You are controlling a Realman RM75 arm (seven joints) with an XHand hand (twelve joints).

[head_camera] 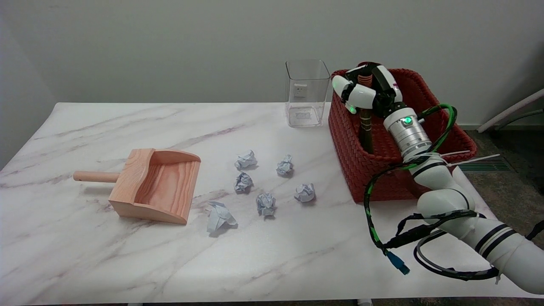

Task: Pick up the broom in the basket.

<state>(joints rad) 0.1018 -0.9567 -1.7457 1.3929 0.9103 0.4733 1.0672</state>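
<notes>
A red woven basket (359, 161) stands at the table's right edge. The broom (365, 127) stands upright inside it, a dark brown handle with ribbed bands; only the tip of its brush is hidden by the basket wall. My right hand (366, 91) is over the basket's far left corner, and its fingers wrap around the upper part of the handle. The handle's top pokes out above the fingers.
A clear square container (307, 93) stands just left of the basket. Several crumpled paper balls (265, 204) lie mid-table. A wooden dustpan (155, 185) sits to the left, handle pointing left. My arm's cables (374, 221) hang in front of the basket.
</notes>
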